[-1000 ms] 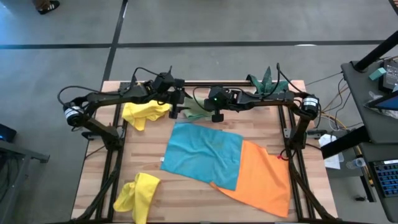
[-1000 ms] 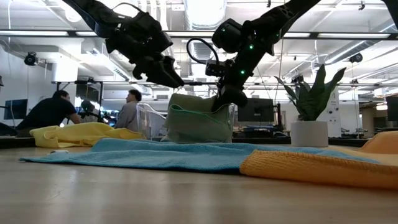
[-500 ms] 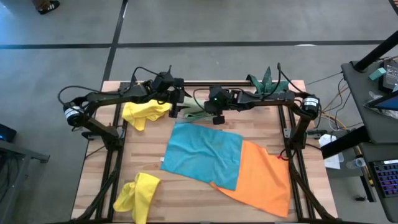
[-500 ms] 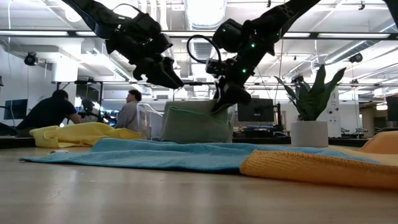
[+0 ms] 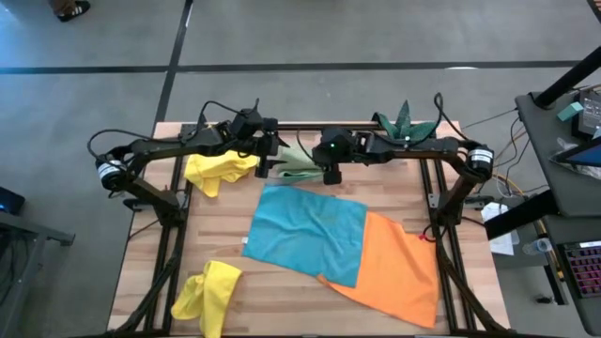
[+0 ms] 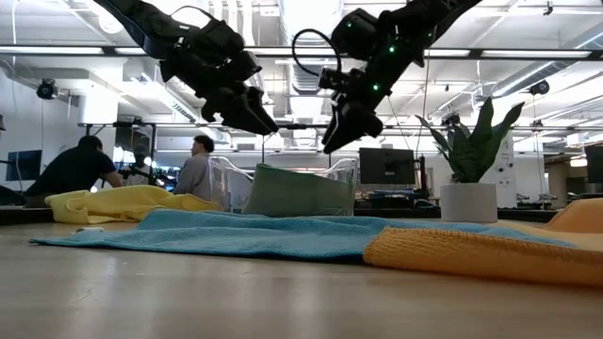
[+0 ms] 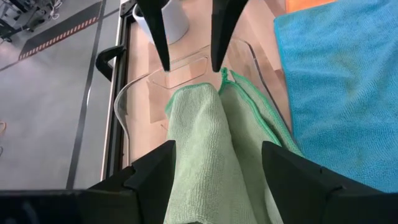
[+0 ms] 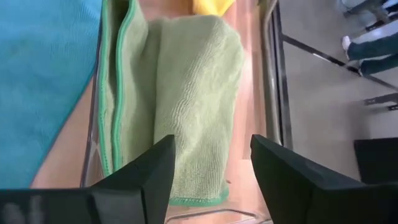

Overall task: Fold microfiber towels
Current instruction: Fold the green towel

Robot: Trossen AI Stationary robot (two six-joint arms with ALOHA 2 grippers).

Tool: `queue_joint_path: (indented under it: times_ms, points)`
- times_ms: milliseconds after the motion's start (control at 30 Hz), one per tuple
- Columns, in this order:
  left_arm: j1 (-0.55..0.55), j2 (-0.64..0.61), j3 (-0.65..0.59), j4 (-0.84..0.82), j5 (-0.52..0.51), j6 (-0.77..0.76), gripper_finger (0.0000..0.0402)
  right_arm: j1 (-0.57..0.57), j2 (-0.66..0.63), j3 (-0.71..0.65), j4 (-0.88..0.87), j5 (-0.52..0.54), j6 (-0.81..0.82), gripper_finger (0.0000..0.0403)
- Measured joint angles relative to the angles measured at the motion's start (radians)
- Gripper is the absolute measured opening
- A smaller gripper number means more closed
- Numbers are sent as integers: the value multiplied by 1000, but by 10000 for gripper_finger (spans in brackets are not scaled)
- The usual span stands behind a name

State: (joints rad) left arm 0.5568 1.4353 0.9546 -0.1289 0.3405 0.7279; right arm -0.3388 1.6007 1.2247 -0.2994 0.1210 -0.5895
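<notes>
The sage green towel [image 8: 180,93] lies folded in the clear plastic tray [image 7: 134,93] directly beneath both my tools, so that one looks done. My right tool [image 6: 341,132] hangs above it with its fingers spread, holding nothing. My left tool [image 6: 252,118] hovers just beside, facing it across the tray, also open and empty.

Four towels are left, as I judge it. The turquoise towel [image 5: 305,230] lies flat on the counter [image 5: 216,239] near my tools, on the open side away from the tray, with the orange towel [image 5: 394,268] touching its far edge. One yellow towel [image 5: 218,169] is crumpled under my left arm, another yellow towel [image 5: 207,291] bunched well away at the counter's corner.

The counter is pale wood planks. A potted plant [image 6: 468,169] stands past my right tool. Beyond is a workshop where two people [image 6: 80,169] sit.
</notes>
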Motion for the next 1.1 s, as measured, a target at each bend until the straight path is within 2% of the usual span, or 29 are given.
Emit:
queue_joint_path:
  times_ms: [67,200,333,467,567,767,933,1100]
  points:
    - [0,0,0,0,0,-16,221,0,-7,0,1,-11,25,201]
    - [0,-2,-1,-2,0,-33,217,-3,-9,0,0,-102,75,195]
    - [0,-9,5,0,2,-68,189,-21,-9,0,1,-181,128,182]
    - [0,37,2,-13,4,-72,156,-43,-9,0,-3,-189,171,178]
    - [2,95,9,-27,-12,-87,151,-52,-9,0,-5,-192,188,180]
    - [7,151,35,-30,-19,-91,196,-52,-9,-1,-12,-192,190,178]
    - [7,152,56,-44,-166,-60,251,-52,-8,-1,-17,-192,190,180]
    - [6,173,56,-51,-159,-47,273,-52,-8,-1,-16,-192,190,178]
